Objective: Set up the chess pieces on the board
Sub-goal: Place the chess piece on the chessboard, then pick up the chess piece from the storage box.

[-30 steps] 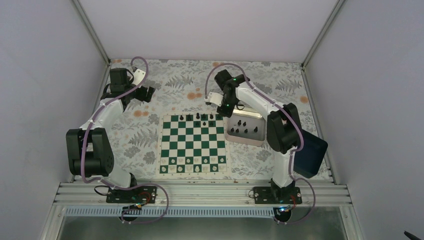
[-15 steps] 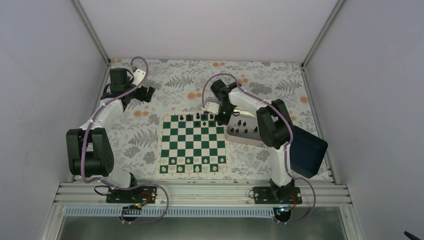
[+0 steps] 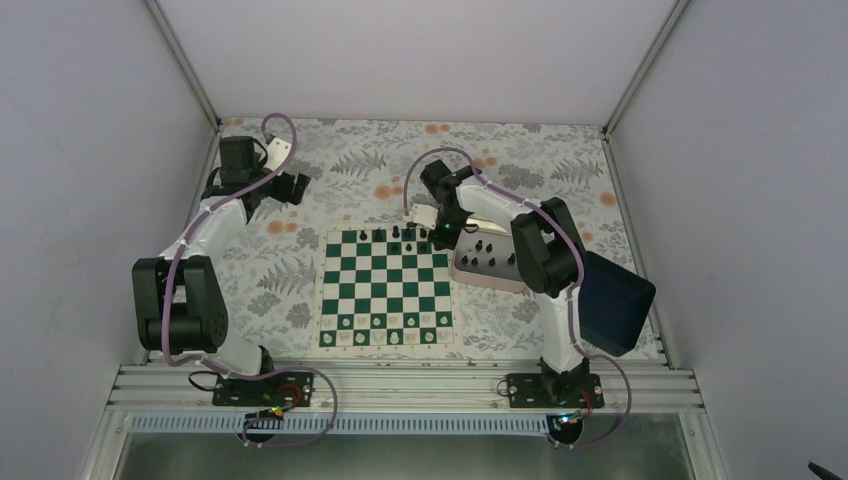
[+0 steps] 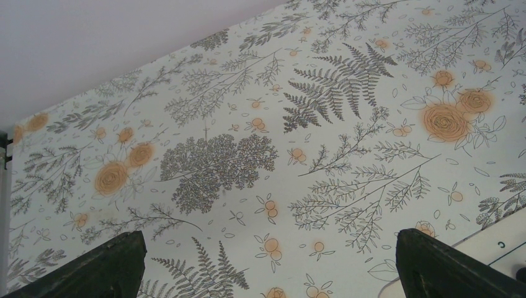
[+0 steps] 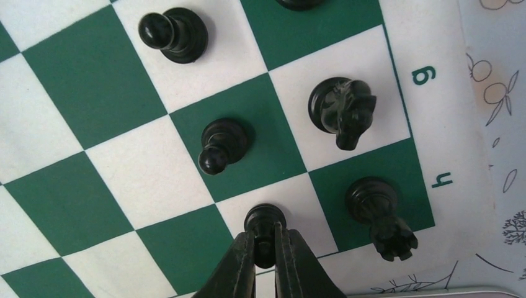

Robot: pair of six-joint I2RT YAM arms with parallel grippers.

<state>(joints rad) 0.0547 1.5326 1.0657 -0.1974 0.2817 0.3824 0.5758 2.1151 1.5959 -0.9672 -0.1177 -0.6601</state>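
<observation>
The green and white board (image 3: 385, 290) lies mid-table. Black chess pieces stand on its far rows: in the right wrist view a rook (image 5: 375, 214) on the corner square, a knight (image 5: 342, 110), and two pawns (image 5: 220, 144) (image 5: 173, 34). My right gripper (image 5: 265, 245) is shut on a black pawn (image 5: 265, 220), upright over the white square beside the rook. From above, that gripper (image 3: 437, 238) is at the board's far right corner. My left gripper (image 4: 267, 267) is open and holds nothing, over the floral cloth far left of the board (image 3: 290, 188).
A silvery tray (image 3: 480, 281) holding more black pieces sits just right of the board, under the right arm. A dark blue box (image 3: 615, 305) lies further right. Small white pieces (image 3: 385, 337) line the board's near rows.
The right arm came down at the board's far right corner, then held almost still. The left arm has not moved.
</observation>
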